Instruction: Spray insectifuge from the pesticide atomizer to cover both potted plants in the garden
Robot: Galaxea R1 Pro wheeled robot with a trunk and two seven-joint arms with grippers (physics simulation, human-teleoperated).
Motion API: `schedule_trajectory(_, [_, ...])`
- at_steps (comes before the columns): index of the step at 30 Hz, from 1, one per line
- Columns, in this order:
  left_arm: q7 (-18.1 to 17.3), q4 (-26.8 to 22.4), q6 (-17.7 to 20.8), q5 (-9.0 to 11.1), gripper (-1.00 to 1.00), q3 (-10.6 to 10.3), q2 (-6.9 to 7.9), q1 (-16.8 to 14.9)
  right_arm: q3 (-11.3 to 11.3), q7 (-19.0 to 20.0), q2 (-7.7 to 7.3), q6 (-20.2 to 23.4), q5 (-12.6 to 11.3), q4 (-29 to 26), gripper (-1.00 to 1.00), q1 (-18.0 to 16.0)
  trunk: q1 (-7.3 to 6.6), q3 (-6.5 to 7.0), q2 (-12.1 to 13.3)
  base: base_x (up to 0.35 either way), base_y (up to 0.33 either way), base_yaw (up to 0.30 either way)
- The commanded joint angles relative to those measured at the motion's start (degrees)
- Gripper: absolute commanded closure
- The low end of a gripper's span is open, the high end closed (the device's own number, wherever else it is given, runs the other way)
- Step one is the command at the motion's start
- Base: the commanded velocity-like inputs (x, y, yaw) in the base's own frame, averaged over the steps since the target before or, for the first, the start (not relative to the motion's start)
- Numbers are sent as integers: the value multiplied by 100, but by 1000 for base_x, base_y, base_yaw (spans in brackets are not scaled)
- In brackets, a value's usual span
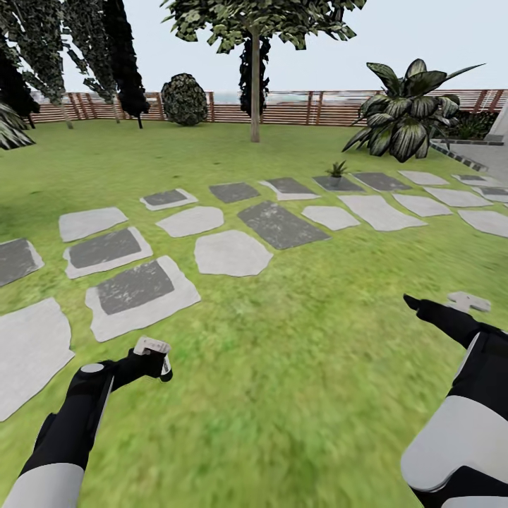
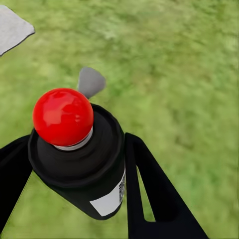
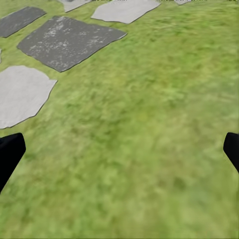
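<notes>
- The garden (image 1: 296, 395) spreads as grass with stepping stones (image 1: 233, 252) toward a far fence (image 1: 296, 107).
- The left end effector (image 2: 74, 164) pinches the pesticide atomizer (image 2: 79, 154), red top forward, ready for spraying.
- The right end effector (image 3: 119, 149) is spread, empty.
- One potted plant (image 1: 336, 169) sits far right among the stones.

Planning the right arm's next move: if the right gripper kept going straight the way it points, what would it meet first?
Probably just grass. The right gripper is open and angled down at bare lawn; the stepping stones lie further off and to one side, though depth is hard to judge.
</notes>
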Motion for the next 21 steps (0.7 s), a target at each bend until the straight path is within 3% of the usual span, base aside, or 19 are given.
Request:
schedule_trajectory(1, [-45, -9, 24, -33, 100, 11, -2, -4, -15, 57, 3, 7, 57, -6, -100, -8, 3, -5, -2, 340, -83, 0])
schedule_trajectory(21, [-45, -9, 28, -33, 100, 11, -2, -4, -15, 60, 5, 7, 57, -3, -100, -13, 3, -5, -2, 339, -83, 0])
